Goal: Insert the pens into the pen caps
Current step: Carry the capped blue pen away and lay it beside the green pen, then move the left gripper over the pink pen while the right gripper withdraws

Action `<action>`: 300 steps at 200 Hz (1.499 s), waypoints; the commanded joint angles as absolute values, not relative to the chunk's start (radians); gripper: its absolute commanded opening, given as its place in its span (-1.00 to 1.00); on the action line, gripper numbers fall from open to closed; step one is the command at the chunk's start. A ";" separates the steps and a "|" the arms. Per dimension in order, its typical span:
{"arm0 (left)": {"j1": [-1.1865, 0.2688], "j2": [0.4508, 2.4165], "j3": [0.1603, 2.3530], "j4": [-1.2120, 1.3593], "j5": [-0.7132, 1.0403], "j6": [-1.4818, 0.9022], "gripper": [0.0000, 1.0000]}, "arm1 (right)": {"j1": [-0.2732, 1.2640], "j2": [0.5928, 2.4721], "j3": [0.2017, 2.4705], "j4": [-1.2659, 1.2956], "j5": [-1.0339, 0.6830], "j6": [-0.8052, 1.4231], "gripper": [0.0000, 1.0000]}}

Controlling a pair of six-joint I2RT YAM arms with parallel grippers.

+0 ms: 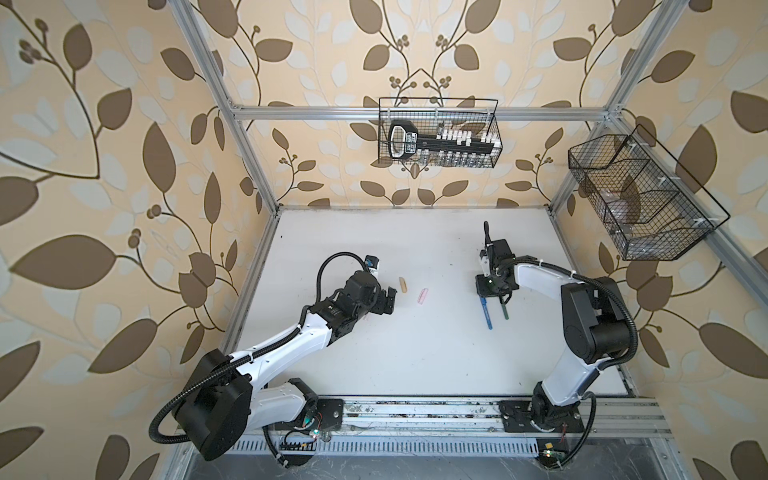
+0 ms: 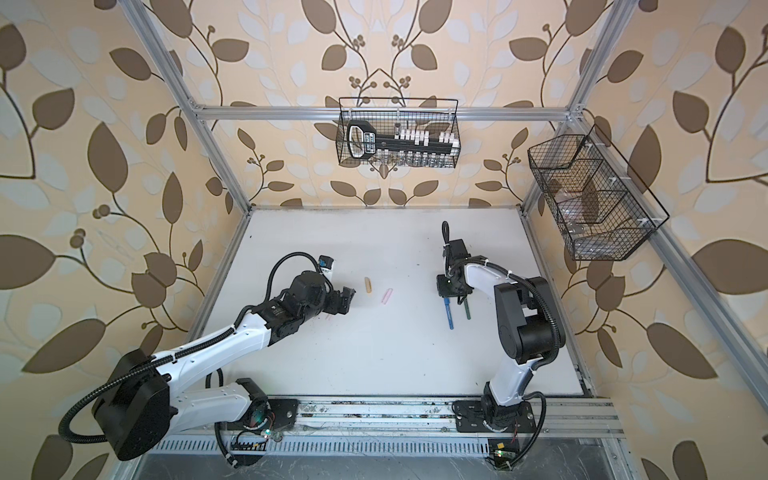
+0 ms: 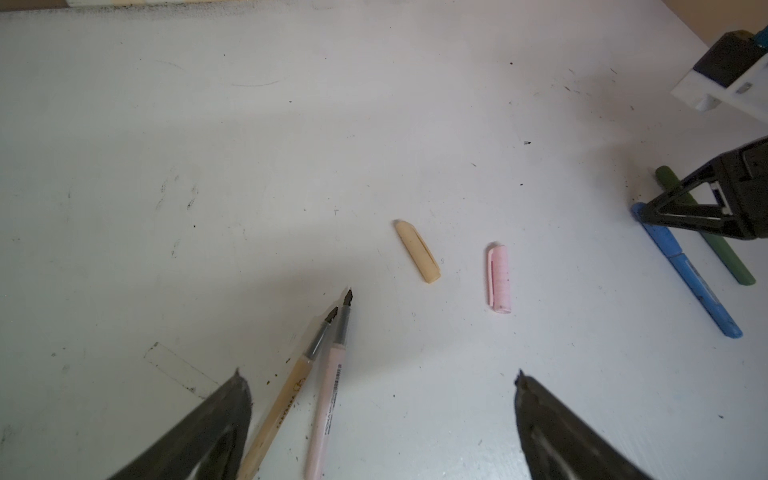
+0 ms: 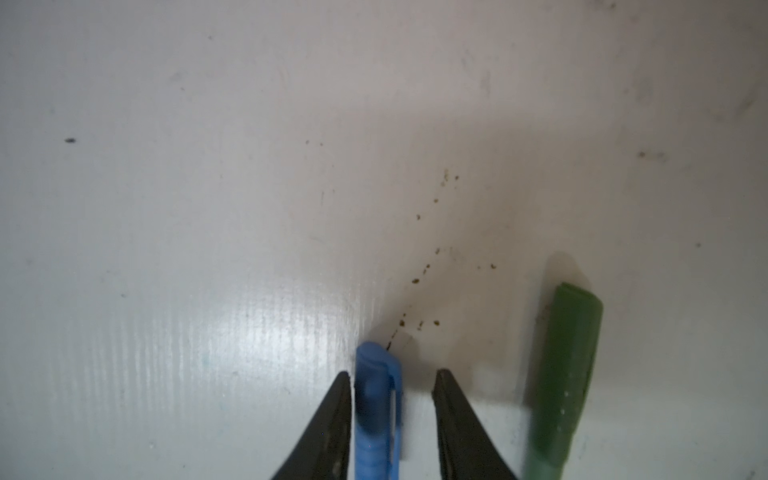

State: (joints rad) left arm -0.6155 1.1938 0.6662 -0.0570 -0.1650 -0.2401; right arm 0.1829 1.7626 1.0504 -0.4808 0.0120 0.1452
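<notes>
In the right wrist view the blue pen's capped end lies between the jaws of my right gripper, which is open: one finger is against the cap, the other stands clear. The dark green pen lies beside it. In both top views the blue pen and the green pen stick out below that gripper. My left gripper is open and empty above the tan pen and the pink pen, both uncapped. Ahead of them lie the tan cap and the pink cap.
The white table carries only the pens and caps. A wire basket with a black tool hangs on the back wall. Another wire basket hangs on the right wall. Both arm bases sit on the rail at the front edge.
</notes>
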 commanded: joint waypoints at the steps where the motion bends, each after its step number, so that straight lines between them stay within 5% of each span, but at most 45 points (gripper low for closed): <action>1: -0.614 1.198 0.703 -0.061 -0.164 -0.230 0.98 | 0.181 1.725 1.074 -0.476 0.028 0.132 -0.28; 34: -0.614 1.182 0.745 -0.140 -0.157 -0.248 0.98 | 0.180 1.622 1.054 -0.448 -0.002 0.149 -0.19; 81: -0.616 1.127 0.888 -0.537 -0.136 -0.332 0.98 | 0.199 1.227 0.784 -0.131 -0.305 0.354 -0.04; 119: -0.618 1.119 0.873 -0.616 -0.024 -0.365 0.98 | 0.344 1.040 0.674 -0.102 -0.257 0.438 0.01; 300: -0.565 1.611 0.935 -0.532 -0.004 -0.273 0.84 | 0.449 1.024 0.632 -0.058 -0.258 0.483 0.04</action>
State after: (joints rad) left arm -0.5739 1.5990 0.8928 -0.5468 -0.0074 -0.2939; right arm 0.4393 1.0149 0.6434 -0.0803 -0.2447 0.4824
